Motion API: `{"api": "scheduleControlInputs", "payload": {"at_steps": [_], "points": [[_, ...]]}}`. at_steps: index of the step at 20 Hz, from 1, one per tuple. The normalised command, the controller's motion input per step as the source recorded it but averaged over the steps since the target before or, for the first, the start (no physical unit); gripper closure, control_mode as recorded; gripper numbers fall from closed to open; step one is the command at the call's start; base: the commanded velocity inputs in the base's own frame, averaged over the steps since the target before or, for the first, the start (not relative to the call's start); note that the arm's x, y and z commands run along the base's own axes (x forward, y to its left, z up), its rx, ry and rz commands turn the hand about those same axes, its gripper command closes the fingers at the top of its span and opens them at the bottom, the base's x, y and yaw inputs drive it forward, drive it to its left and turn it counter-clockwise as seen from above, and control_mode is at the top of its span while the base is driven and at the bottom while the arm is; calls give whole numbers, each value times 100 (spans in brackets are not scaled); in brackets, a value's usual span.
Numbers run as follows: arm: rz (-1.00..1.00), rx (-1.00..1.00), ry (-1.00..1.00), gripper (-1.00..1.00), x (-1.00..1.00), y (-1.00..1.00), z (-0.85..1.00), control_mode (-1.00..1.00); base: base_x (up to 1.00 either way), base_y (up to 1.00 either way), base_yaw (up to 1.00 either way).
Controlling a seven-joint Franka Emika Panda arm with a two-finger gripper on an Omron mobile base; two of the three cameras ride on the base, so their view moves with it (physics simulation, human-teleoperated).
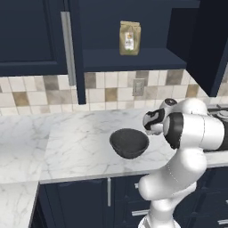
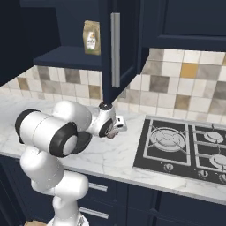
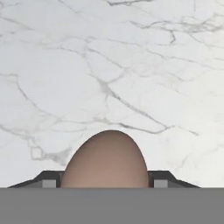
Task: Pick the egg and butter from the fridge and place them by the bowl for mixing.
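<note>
A brown egg (image 3: 108, 159) sits between my fingertips (image 3: 49, 180), and my gripper (image 3: 107, 183) is shut on it, above white marble counter (image 3: 109, 65). The round dark bowl (image 1: 129, 142) rests on the counter near its front edge. My hand (image 1: 153, 122) hovers just right of the bowl, a little above the counter. From the right base view the hand (image 2: 115, 125) points toward the stove, and my arm covers most of the bowl (image 2: 84, 142). The butter and the fridge are out of view.
A black gas cooktop (image 2: 185, 150) lies to the right of my hand. A cabinet door (image 2: 118, 48) hangs open overhead, beside a shelf holding a tan paper bag (image 1: 129, 38). The counter's front edge (image 1: 89, 176) runs just below the bowl.
</note>
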Motion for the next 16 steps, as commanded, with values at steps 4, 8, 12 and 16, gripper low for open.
{"api": "scheduleControlInputs", "payload": {"at_steps": [4, 8, 12, 16], "points": [[0, 0, -4, -100, -11, 4, 37, -100, 0, 0, 0], [-3, 0, -15, -100, -67, 40, 100, -100, 0, 0, 0], [-5, -1, -5, -100, -100, 54, 100, -100, 0, 0, 0], [-3, 0, -3, -100, -100, 22, 85, -100, 0, 0, 0]]}}
